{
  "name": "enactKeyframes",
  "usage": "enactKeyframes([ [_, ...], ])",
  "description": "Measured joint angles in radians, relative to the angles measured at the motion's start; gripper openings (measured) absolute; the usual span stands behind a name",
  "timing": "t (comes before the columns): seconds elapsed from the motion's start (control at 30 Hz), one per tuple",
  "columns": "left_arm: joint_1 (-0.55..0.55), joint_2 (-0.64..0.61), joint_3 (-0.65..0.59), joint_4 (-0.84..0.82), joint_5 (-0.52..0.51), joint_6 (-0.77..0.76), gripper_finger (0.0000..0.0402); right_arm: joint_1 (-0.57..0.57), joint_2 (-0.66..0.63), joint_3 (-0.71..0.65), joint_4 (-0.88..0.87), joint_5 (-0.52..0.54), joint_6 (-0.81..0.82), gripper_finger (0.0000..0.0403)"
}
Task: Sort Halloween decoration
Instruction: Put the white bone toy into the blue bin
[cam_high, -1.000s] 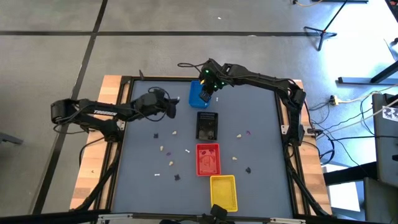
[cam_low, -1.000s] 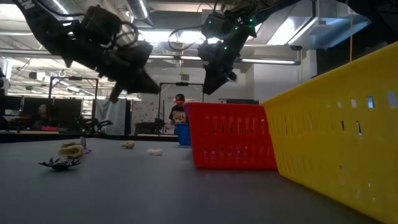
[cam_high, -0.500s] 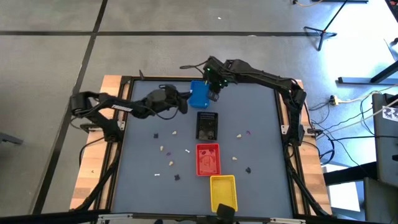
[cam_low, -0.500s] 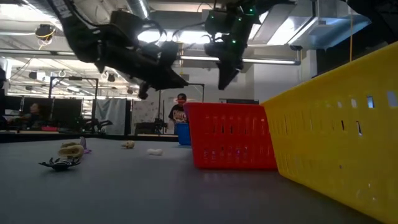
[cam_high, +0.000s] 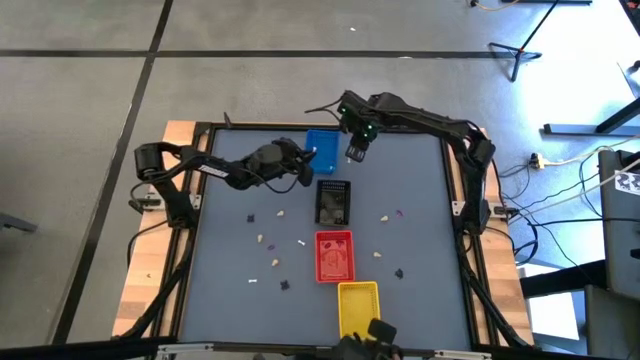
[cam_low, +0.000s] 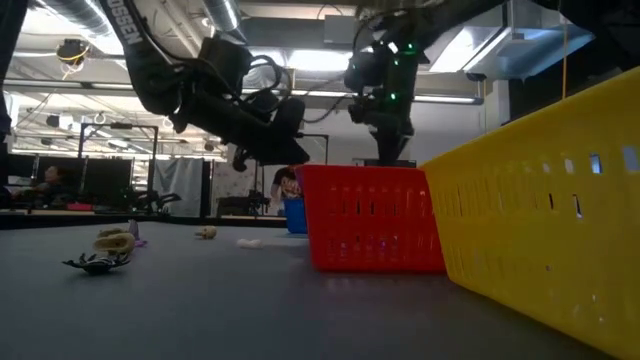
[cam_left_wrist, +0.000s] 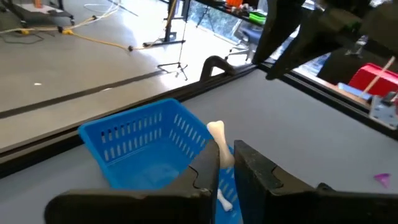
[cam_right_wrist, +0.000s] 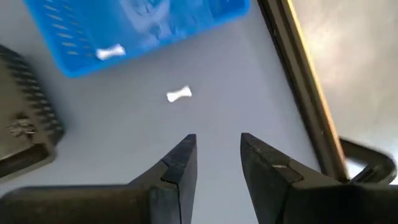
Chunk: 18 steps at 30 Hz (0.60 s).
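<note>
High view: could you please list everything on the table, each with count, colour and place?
blue tray: one, blue, row's end between the arms.
black tray: one, black, second in row.
red tray: one, red, third.
yellow tray: one, yellow, last.
scattered pieces: roughly eleven, white, cream, dark, two purple, both sides of the row.
loose bone: one, white, beside the blue tray.
left end effector: shut on held bone, white, over the blue tray.
right end effector: open, above the loose bone.

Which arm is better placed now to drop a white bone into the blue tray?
Left. The left gripper is shut on a white bone at the rim of the blue tray. The right gripper is open and empty, over the table beside that tray.
</note>
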Motion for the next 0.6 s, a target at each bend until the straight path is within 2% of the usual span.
enactKeyframes([
  [0.4, 0.0, 0.001, 0.0, -0.004, -0.021, 0.001, 0.0089, -0.024, 0.001, -0.152, 0.167, -0.009, 0.13, 0.0122],
  [0.6, 0.0, 0.001, 0.0, -0.004, -0.021, 0.0, 0.0102, -0.009, 0.001, -0.224, 0.26, -0.036, 0.138, 0.0122],
])
